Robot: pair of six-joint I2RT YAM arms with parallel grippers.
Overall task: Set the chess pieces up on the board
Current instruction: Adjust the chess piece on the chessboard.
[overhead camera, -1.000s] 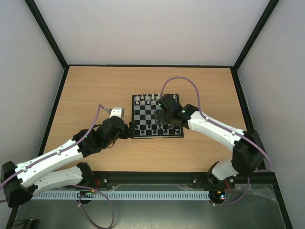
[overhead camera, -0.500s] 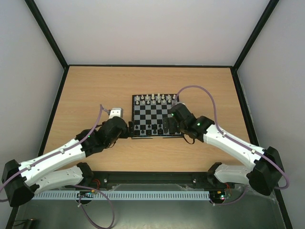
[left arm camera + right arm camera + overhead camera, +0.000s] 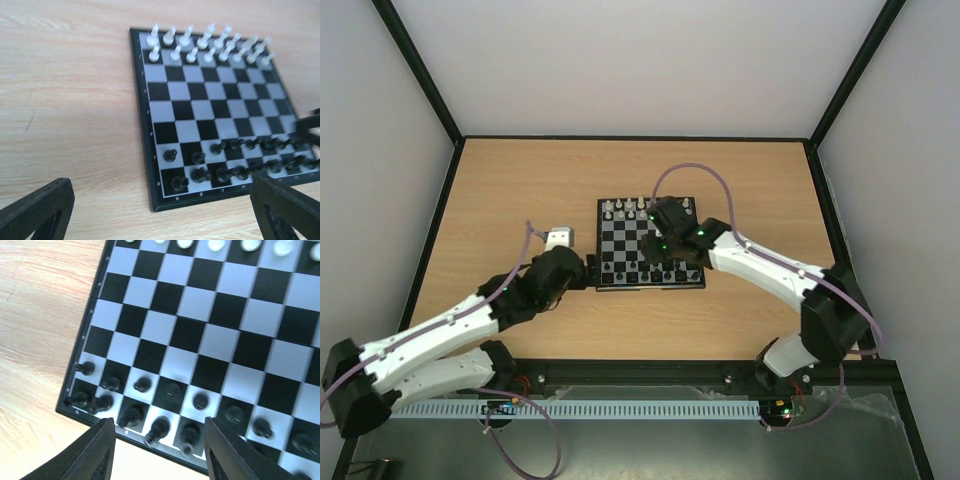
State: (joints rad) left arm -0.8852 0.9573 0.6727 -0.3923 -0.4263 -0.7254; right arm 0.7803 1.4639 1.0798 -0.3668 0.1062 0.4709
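Right end effector (image 3: 159,440) above board (image 3: 197,302) near edge; chess pieces (image 3: 201,401) crowded there.

Board (image 3: 622,238): small square, black and silvery-grey checks, thin black border, lying flat. Centre of top view, slightly right of middle; right part hidden there. Fills right two-thirds of left wrist view.

Black chess pieces (image 3: 223,174): tiny, much narrower than a square. Two rows along board's near edge, one per square. In lower left of right wrist view, two at board's corner (image 3: 80,400) sit crowded together. Far right ones blurred.
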